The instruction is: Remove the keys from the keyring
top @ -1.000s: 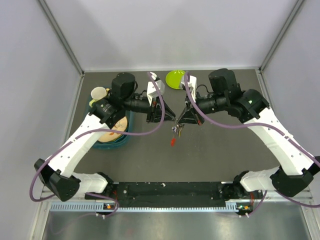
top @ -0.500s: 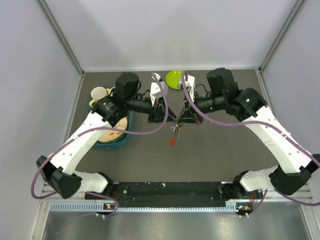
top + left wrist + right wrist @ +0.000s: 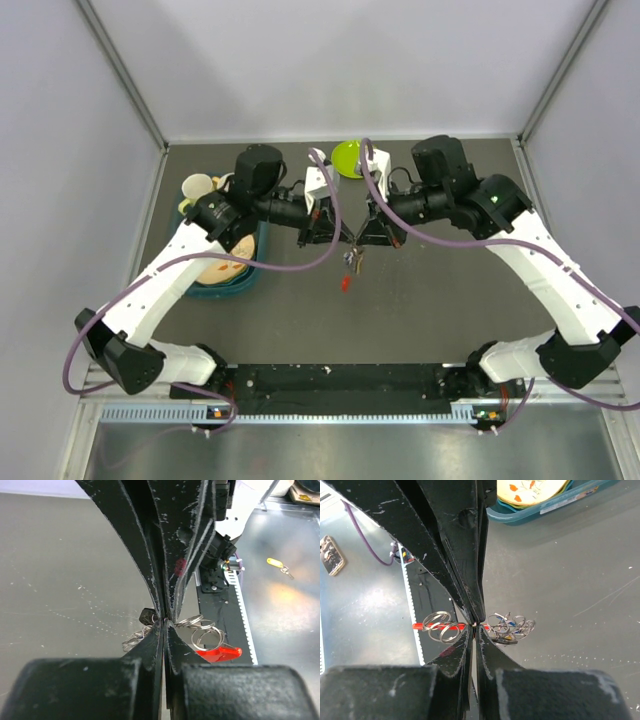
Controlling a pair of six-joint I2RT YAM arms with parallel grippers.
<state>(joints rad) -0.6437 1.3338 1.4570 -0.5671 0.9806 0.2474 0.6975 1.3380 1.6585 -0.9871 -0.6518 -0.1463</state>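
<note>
Found the left gripper (image 3: 343, 241) and the right gripper (image 3: 359, 241) tip to tip above the middle of the tabletop (image 3: 440, 300), slightly toward its far edge. Saw both closed completely, pinching the thin wire of the keyring (image 3: 192, 621) with no gap left between the fingers. Saw the keys (image 3: 507, 628) bunched together with several small silver loops just beside the tips, and the red key (image 3: 218, 653) lowest in the bunch, on the side of the near edge. Saw that the red key did not touch the tabletop. Noted a lime-green dish (image 3: 348, 157) at the far edge behind the grippers, and a teal basin (image 3: 240, 287) near the left edge, with a cup (image 3: 197, 187) at its far end.
</note>
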